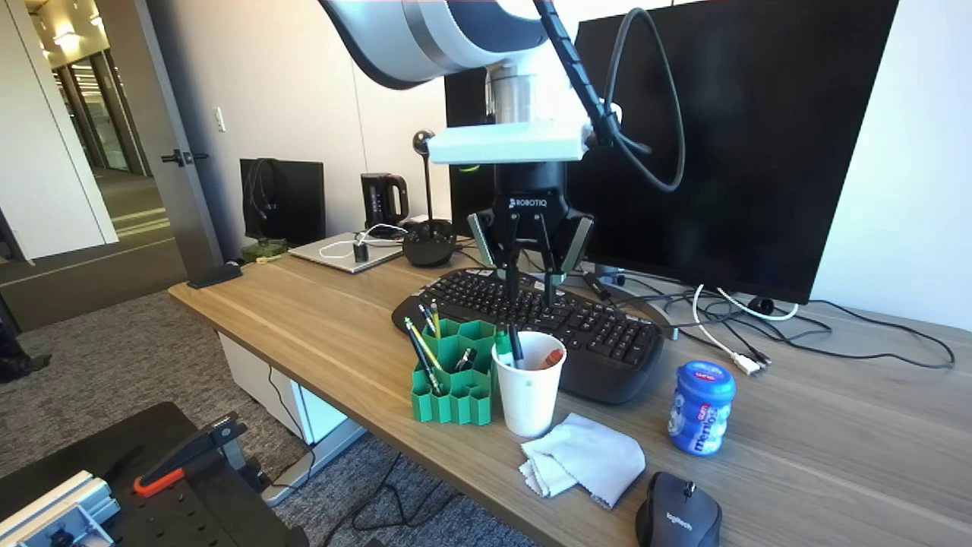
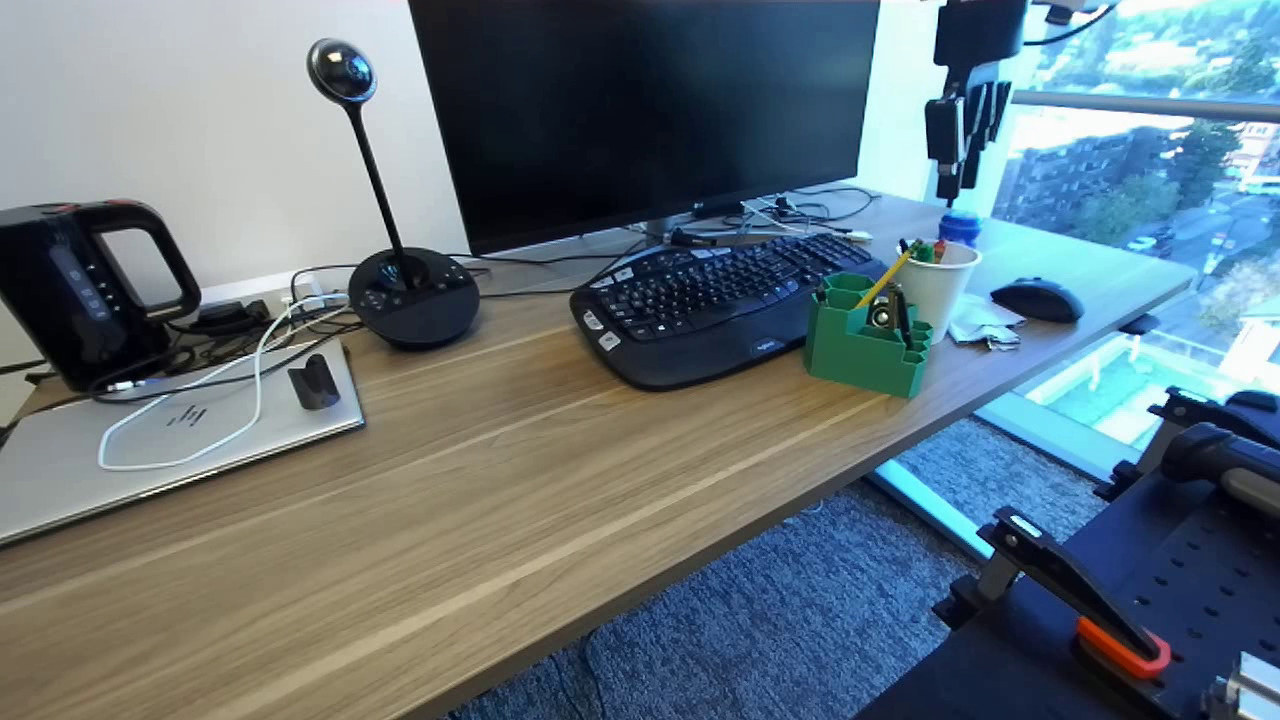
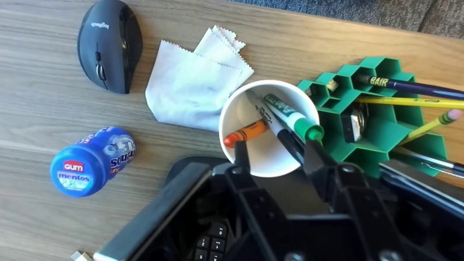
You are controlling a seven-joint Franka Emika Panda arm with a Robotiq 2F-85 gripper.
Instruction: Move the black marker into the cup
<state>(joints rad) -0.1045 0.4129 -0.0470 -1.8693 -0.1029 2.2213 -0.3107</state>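
Observation:
The white paper cup (image 3: 262,161) stands upright on the desk, seen in both exterior views too. Inside it leans the black marker (image 3: 290,143), grey-bodied with a black cap, its capped end over the rim on the organizer side. A green marker (image 3: 293,117) and an orange crayon (image 3: 250,132) share the cup. My gripper (image 3: 277,154) hangs above, its jaws apart with nothing held between them. In the wrist view one fingertip overlaps the black cap's end, but the exterior view shows the gripper (image 1: 530,298) higher than the cup and its contents.
A green organizer (image 3: 380,130) with pencils and pens stands right beside the cup. Around them are a folded cloth (image 3: 195,83), a blue gum bottle (image 3: 94,159), a mouse (image 3: 108,47) and a black keyboard (image 1: 607,342). A large monitor (image 1: 729,152) rises behind.

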